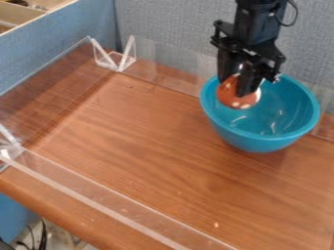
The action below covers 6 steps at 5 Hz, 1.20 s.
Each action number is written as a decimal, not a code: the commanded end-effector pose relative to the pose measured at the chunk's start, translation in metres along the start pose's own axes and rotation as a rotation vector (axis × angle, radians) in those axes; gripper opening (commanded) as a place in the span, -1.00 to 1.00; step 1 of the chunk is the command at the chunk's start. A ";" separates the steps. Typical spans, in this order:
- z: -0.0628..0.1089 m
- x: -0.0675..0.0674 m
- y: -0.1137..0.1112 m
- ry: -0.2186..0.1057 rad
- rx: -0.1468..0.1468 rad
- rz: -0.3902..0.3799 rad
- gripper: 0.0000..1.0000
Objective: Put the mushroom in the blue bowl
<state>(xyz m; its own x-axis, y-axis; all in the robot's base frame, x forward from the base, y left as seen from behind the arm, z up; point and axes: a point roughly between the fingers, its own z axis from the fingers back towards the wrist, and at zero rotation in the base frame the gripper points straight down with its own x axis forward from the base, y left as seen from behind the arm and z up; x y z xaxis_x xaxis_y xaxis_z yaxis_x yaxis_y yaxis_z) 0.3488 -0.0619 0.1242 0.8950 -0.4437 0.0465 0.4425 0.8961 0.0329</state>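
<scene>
Camera: mushroom point(237, 94) partly hidden by hand point(244, 80).

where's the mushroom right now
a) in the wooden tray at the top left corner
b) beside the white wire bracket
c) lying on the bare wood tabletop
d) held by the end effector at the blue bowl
d, the mushroom is gripped in the end effector, seen against the left part of the blue bowl
</scene>
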 end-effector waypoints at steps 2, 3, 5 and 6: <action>0.018 0.008 0.007 -0.065 0.014 0.009 -1.00; 0.018 0.008 0.008 -0.065 0.012 0.013 -1.00; 0.018 0.008 0.010 -0.065 0.007 0.021 -1.00; 0.017 0.008 0.011 -0.065 0.005 0.024 -1.00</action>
<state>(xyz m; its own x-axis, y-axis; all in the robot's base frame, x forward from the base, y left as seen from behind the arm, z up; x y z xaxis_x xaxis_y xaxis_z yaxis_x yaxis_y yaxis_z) 0.3517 -0.0598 0.1225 0.9015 -0.4300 0.0490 0.4296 0.9028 0.0184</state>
